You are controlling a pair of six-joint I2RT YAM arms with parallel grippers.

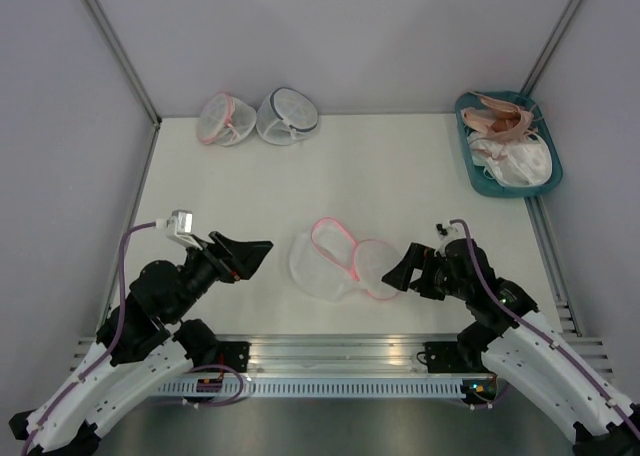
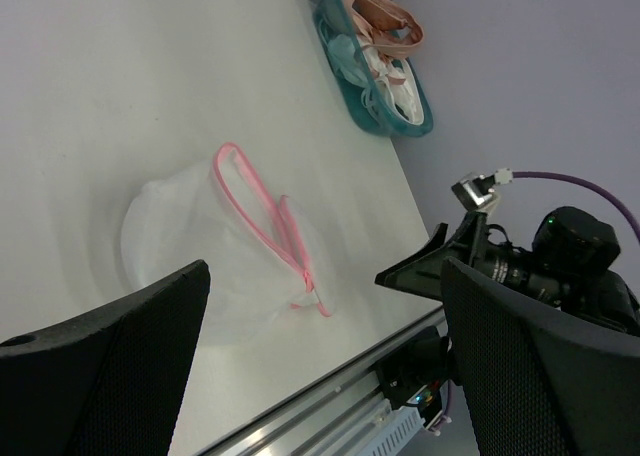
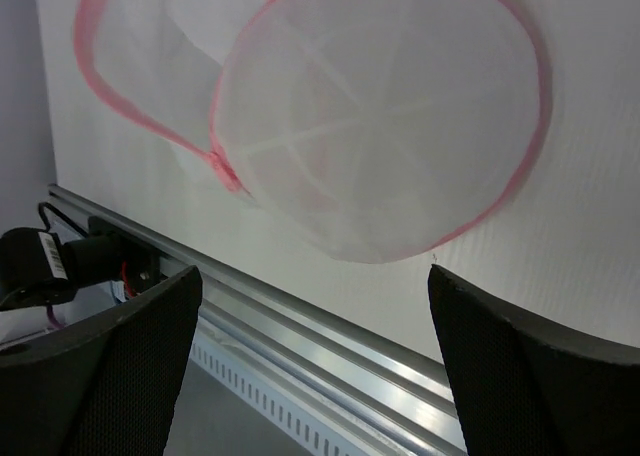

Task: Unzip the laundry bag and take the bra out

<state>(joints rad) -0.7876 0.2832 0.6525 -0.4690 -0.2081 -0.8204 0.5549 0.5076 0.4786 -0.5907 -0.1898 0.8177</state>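
White tabletop (image 1: 400,176) holds the bag (image 1: 340,261) unzipped, seemingly empty, between my left end effector (image 1: 255,261) and right end effector (image 1: 395,266), both spread; the bra (image 1: 497,116) lies in a basket (image 1: 464,141) far right of the bag. Task looks done.

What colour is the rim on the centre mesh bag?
Pink, on the laundry bag; clearest in left wrist view.

The laundry bag (image 1: 340,261) lies splayed open at the near middle of the table (image 1: 400,166), white see-through mesh halves side by side, pink zipper rims parted, and the pale peach bra (image 1: 497,116), thin straps loose, sits heaped in the teal basket (image 1: 482,186) far right.
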